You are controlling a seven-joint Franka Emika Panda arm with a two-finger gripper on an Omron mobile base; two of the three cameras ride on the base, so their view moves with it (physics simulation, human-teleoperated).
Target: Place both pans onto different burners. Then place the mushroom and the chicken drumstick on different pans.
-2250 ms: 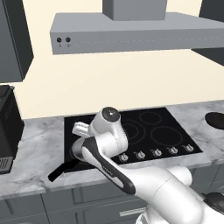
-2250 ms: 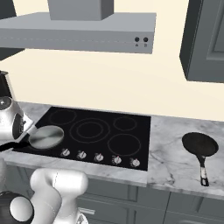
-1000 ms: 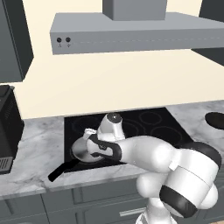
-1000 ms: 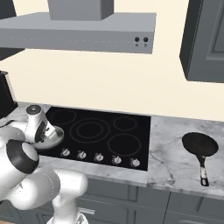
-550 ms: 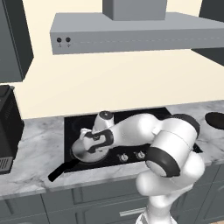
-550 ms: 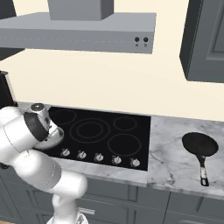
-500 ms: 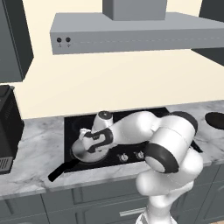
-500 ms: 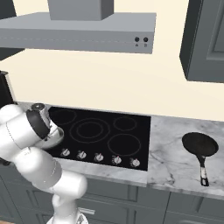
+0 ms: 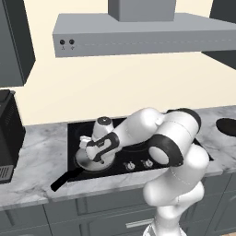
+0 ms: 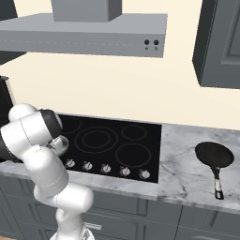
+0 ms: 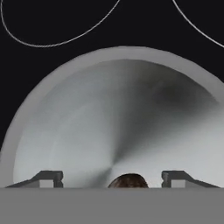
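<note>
The silver pan sits on the front-left part of the black cooktop, its black handle pointing out over the counter's front. My gripper hangs just above the pan's bowl. In the hand view the gripper is open, with its fingertips wide apart over the silver pan. A small rounded brown food piece lies in the pan between them, touching neither; I cannot tell whether it is the mushroom or the chicken drumstick. The dark pan rests on the marble counter right of the cooktop.
Burner rings mark the cooktop, with a row of silver knobs along its front. A range hood hangs overhead. A black appliance stands on the counter at the left. The dark pan's edge shows far right.
The jaws have gone from shut to wide open over the silver pan, and the brown piece now lies free in it. The arm has changed its pose, the hand still over the pan.
</note>
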